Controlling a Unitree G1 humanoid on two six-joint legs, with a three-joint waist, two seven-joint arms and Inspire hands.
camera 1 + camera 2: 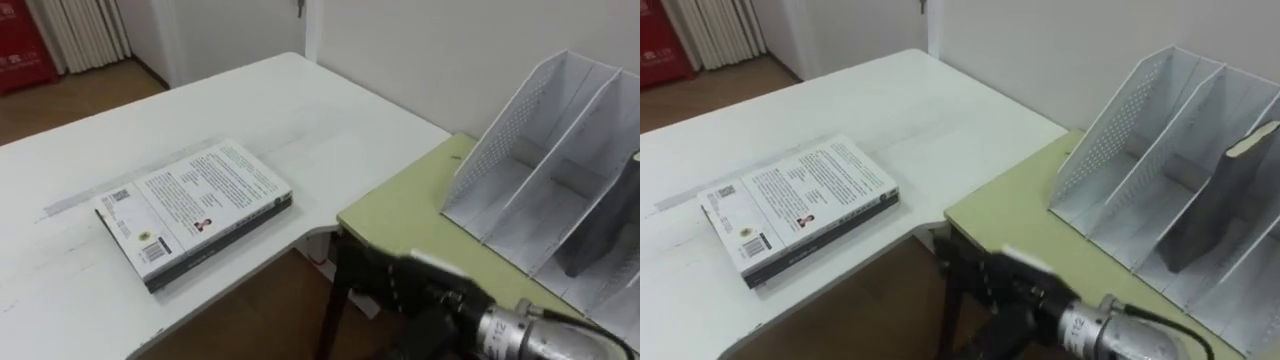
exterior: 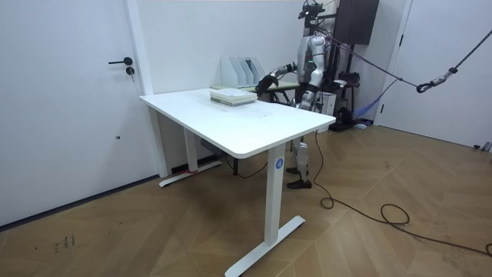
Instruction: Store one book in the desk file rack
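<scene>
A book (image 1: 195,210) with a white printed cover lies flat on a second, darker book near the white table's (image 1: 300,110) right edge. The white file rack (image 1: 545,160) stands on the green desk (image 1: 410,215) to the right, with a dark book (image 1: 1230,195) upright in one slot and the nearer slots bare. My right hand (image 1: 385,275) comes in low from the right, in front of the green desk's corner. It is open, holds nothing and is a short way from the book. In the room view my left hand (image 2: 304,100) hangs at my side.
I stand behind the green desk, beside the white table's far corner (image 2: 231,104). The two tabletops meet edge to edge. The wall runs right behind the rack, and a door (image 2: 69,100) is at the room view's left.
</scene>
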